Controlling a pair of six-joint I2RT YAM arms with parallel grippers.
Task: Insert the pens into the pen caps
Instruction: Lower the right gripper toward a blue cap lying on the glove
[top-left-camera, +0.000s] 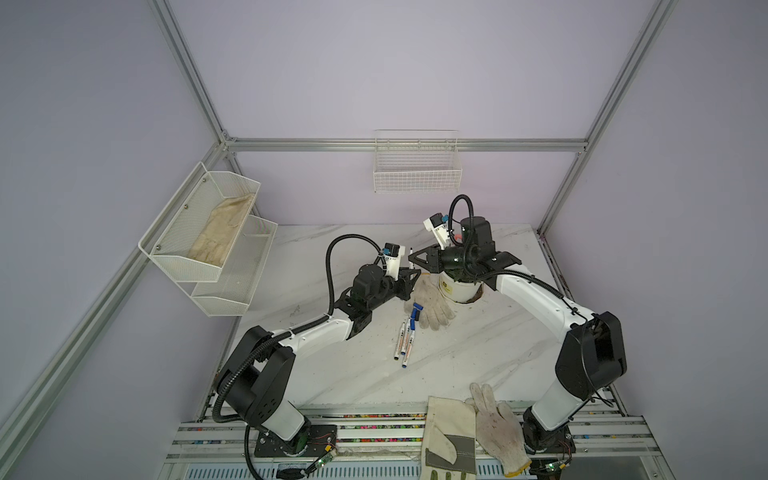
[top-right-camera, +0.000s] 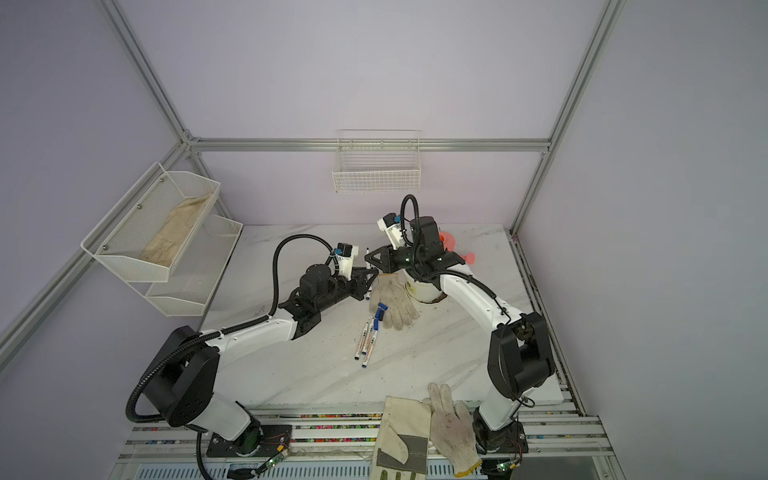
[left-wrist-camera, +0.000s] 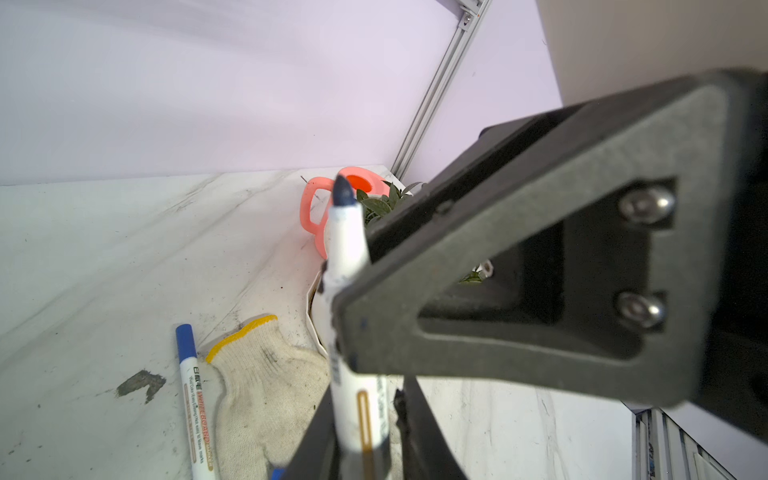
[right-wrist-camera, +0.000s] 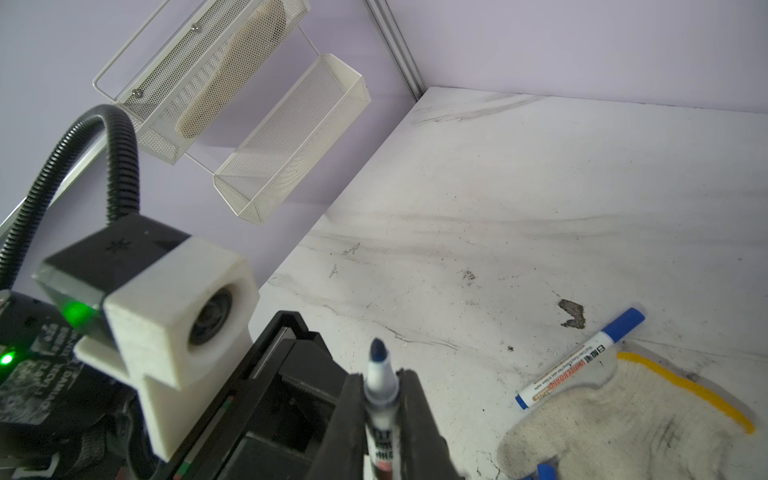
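Note:
An uncapped white pen (right-wrist-camera: 380, 388) with a dark blue tip stands nearly upright above the table. My right gripper (right-wrist-camera: 381, 376) is shut on it just below the tip. My left gripper (left-wrist-camera: 365, 399) sits lower around the same pen's (left-wrist-camera: 357, 411) printed barrel, open only slightly, with a thin gap showing at one finger. In both top views the two grippers (top-left-camera: 411, 282) (top-left-camera: 412, 259) meet over a knitted glove (top-left-camera: 430, 305). Other pens (top-left-camera: 403, 340) lie on the table in front of the glove. Loose blue pen caps (top-left-camera: 417, 308) rest at the glove's edge.
A white plant pot (top-left-camera: 459, 289) stands under the right arm, a pink watering can (top-right-camera: 446, 241) behind it. Two more gloves (top-left-camera: 494, 424) lie over the front edge. Mesh shelves (top-left-camera: 208, 232) hang on the left wall, a wire basket (top-left-camera: 417, 166) on the back wall.

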